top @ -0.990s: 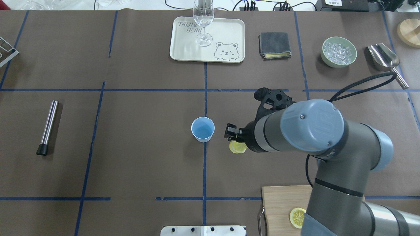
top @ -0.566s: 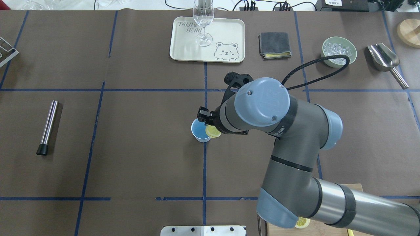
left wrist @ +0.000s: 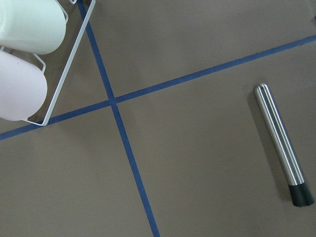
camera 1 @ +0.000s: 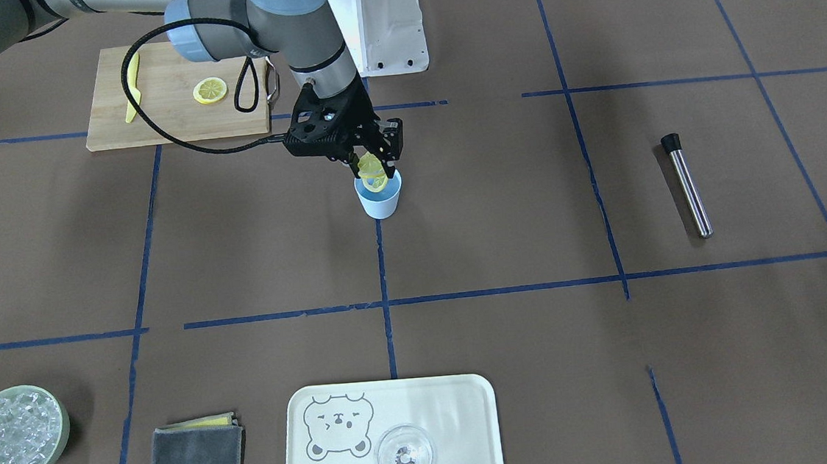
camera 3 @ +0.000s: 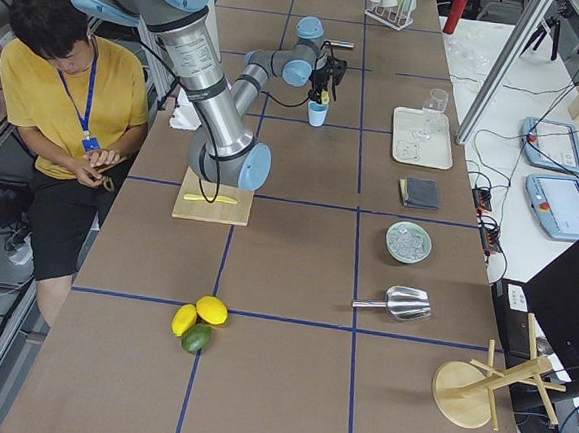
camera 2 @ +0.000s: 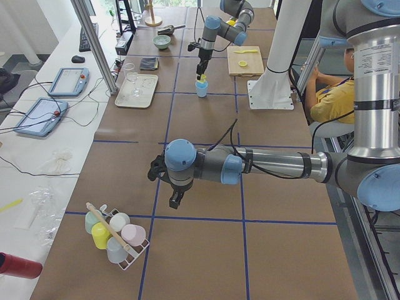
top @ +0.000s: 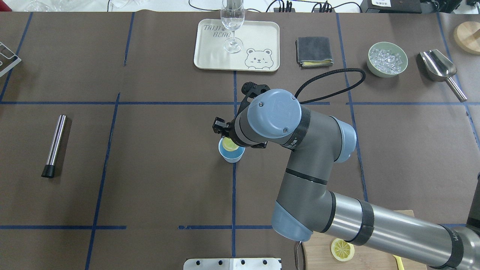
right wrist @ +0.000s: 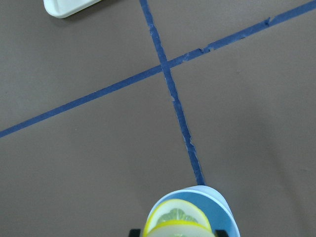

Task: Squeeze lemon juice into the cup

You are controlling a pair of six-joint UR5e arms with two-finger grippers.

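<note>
Directly over the cup point(camera 1: 379, 201), which stands on the table point(camera 1: 501, 225) on a blue tape line, the right gripper point(camera 1: 375, 164) hangs with its jaws pinched on the lemon point(camera 1: 371, 172), held at the cup's mouth. Well away from the cup, the left gripper point(camera 2: 175, 201) hovers near a rack of tumblers point(camera 2: 119, 240); I cannot tell how its jaws stand. Beyond the cup, a second slice point(camera 1: 210, 91) lies on a wooden board point(camera 1: 154, 123).
</note>
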